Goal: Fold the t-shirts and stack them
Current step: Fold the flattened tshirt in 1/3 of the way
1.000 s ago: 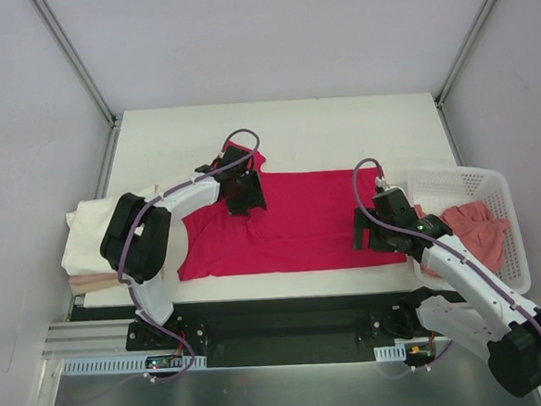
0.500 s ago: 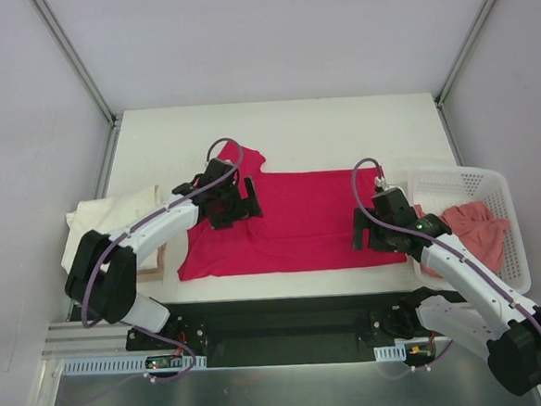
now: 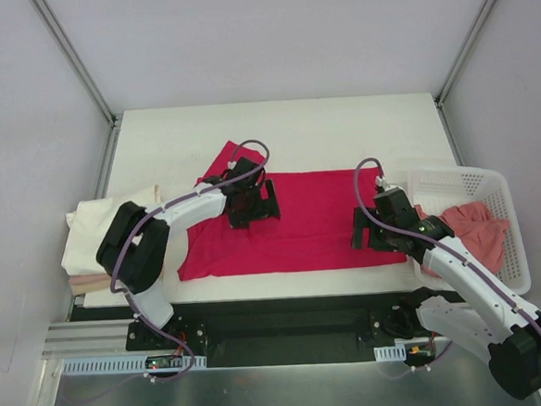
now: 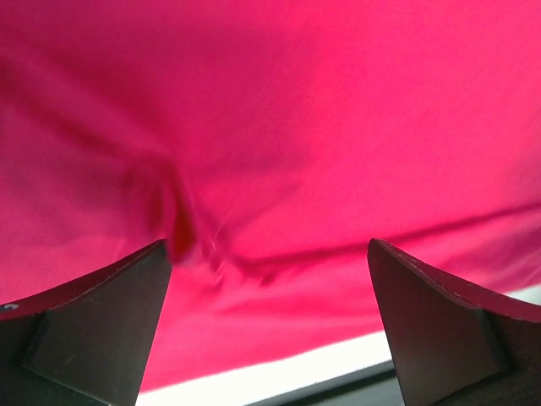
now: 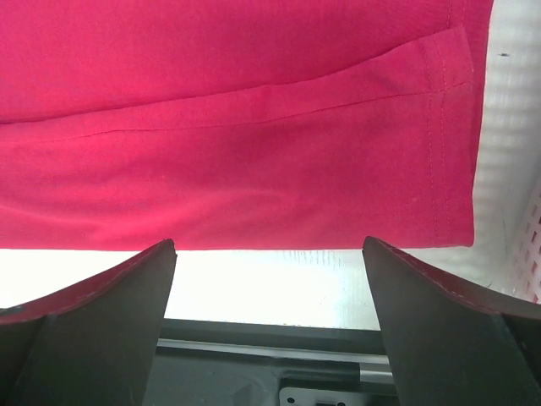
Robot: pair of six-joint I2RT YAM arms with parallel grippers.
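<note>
The crimson-pink t-shirt (image 3: 309, 219) lies spread flat across the table's middle, one sleeve (image 3: 232, 156) sticking out at its far left. My left gripper (image 3: 269, 203) is open and empty, low over the shirt's upper left part. In the left wrist view (image 4: 266, 245) crimson cloth (image 4: 279, 110) fills the frame, with a small wrinkle (image 4: 194, 237). My right gripper (image 3: 358, 232) is open and empty over the shirt's near right corner; the right wrist view (image 5: 269, 243) shows the hem (image 5: 439, 144). The cream-white t-shirt (image 3: 101, 229) lies folded at the left edge. The salmon-pink t-shirt (image 3: 476, 226) lies in the basket.
The white mesh basket (image 3: 459, 182) stands at the table's right edge, close to my right arm; its wall shows in the right wrist view (image 5: 531, 228). The table's near edge (image 5: 279, 283) runs just below the shirt's hem. Bare table (image 3: 340, 128) lies behind the shirt.
My left gripper has moved only a little, still over the shirt's body, and its arm has shifted. The sleeve now lies out in view. My right arm has not moved.
</note>
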